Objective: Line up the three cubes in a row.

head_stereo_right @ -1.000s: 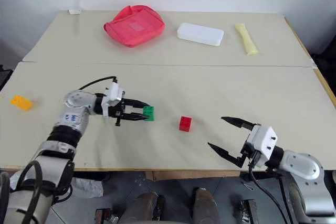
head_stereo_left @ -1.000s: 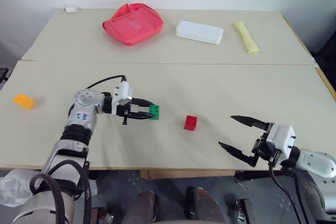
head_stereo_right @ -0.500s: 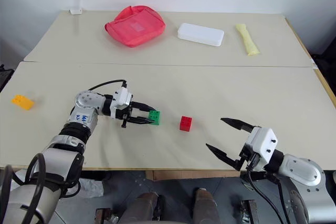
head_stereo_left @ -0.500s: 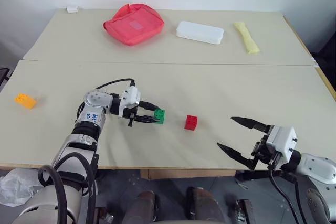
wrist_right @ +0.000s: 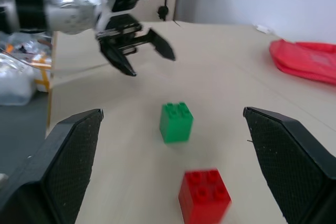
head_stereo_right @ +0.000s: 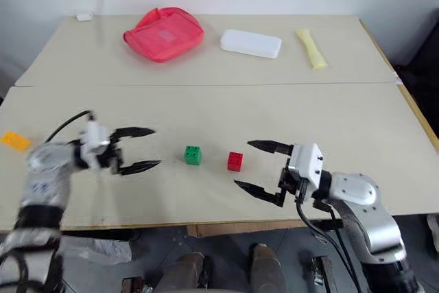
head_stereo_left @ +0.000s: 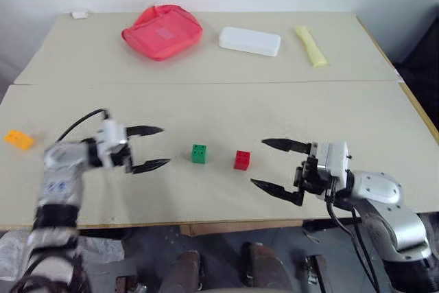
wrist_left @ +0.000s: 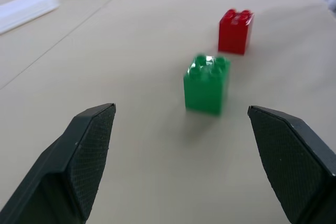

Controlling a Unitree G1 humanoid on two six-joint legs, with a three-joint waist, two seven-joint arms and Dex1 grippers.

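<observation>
The green cube (head_stereo_left: 199, 154) and the red cube (head_stereo_left: 242, 160) stand side by side, a small gap apart, near the middle of the front table (head_stereo_left: 206, 111). Far off at the table's left edge lies the orange-yellow cube (head_stereo_left: 18, 139). My left gripper (head_stereo_left: 164, 146) is open, level, and a short way left of the green cube, touching nothing. My right gripper (head_stereo_left: 258, 162) is open just right of the red cube, with nothing between its fingers. The left wrist view looks between open fingers at the green cube (wrist_left: 206, 83), with the red cube (wrist_left: 236, 23) beyond.
On the rear table lie a red mesh pouch (head_stereo_left: 162, 31), a white box (head_stereo_left: 250, 40), a pale yellow item (head_stereo_left: 310, 45) and a small white object (head_stereo_left: 79, 14). A seam (head_stereo_left: 206, 82) divides the two tables. The front edge runs close below both grippers.
My left gripper has opened, let go of the green cube and drawn back to the left. My right gripper has moved left, close to the red cube. The camera has also shifted.
</observation>
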